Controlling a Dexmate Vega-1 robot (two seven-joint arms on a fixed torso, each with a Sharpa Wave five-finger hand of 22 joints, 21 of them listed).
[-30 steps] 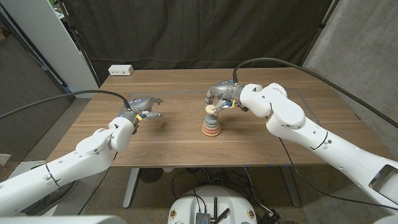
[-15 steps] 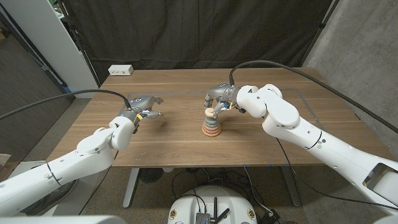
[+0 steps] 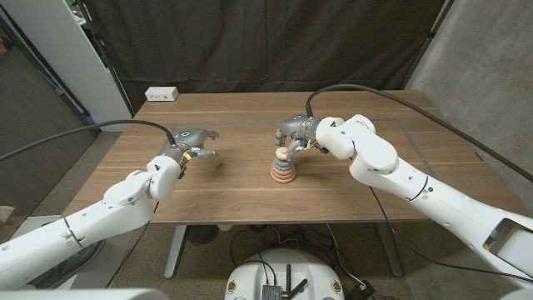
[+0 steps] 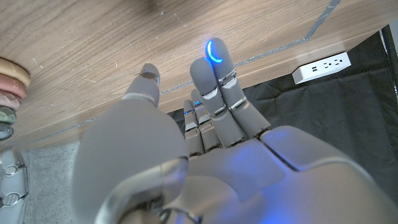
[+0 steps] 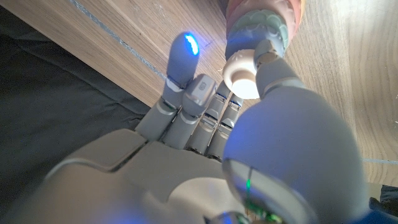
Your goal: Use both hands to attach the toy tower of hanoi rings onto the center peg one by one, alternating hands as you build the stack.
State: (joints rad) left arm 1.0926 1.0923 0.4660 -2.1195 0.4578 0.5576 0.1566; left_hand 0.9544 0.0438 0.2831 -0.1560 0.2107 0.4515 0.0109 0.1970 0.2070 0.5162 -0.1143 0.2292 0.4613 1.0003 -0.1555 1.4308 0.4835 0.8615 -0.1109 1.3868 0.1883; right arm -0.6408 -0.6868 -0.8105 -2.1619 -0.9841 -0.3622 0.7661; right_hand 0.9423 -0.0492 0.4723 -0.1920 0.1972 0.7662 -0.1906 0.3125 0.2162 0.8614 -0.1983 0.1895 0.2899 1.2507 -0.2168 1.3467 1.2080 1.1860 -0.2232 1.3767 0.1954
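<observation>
A wooden table (image 3: 250, 179) fills the middle of the head view, in front of a black curtain. Just right of centre stands the toy tower (image 3: 283, 169): a stack of pastel rings on a peg, wider at the bottom, with a pale ring (image 3: 282, 152) at the top. In the right wrist view the same stack (image 5: 264, 25) sits at the upper centre, the pale ring (image 5: 241, 78) just below it.

The right hand (image 3: 291, 133) is over the top of the tower, its fingers curled down around the pale ring; the thumb and a fingertip (image 5: 186, 46) sit on either side of it. Whether they actually pinch it cannot be told.

The left hand (image 3: 193, 140) hovers at centre left, well apart from the tower, fingers loosely apart and holding nothing.

A white power strip (image 3: 161, 94) lies at the table's far left corner.

Compared with a second ago, the right hand has shifted slightly downward over the tower; the left hand has stayed put.
</observation>
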